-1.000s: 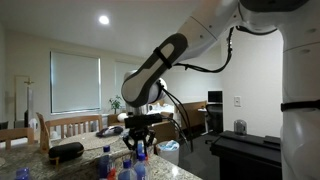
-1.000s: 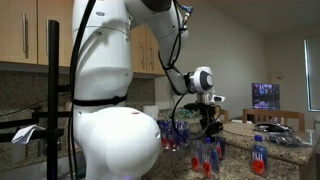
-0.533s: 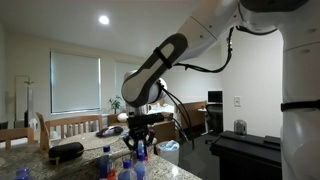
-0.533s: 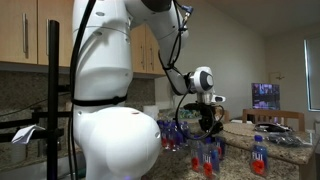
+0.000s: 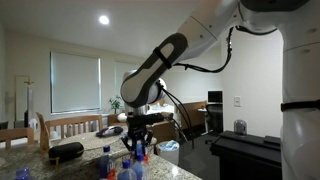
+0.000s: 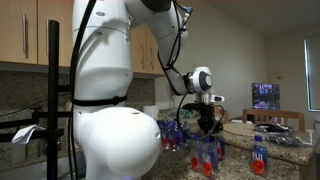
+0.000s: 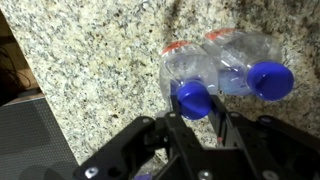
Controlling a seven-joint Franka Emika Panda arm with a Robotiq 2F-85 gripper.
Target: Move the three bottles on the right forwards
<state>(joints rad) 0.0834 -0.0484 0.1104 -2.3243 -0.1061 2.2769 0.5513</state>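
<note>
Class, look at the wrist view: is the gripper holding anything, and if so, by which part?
Yes. The gripper is shut on a bottle, its fingers pinching it at the top, by the blue cap.

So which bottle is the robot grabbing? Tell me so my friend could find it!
Look down at the speckled stone counter, where two clear bottles with blue caps stand side by side. The held bottle is the one whose cap sits between the fingers of the gripper; the free bottle beside it has nothing around its cap.

Claw clamped tight, arm arched downward.
</note>
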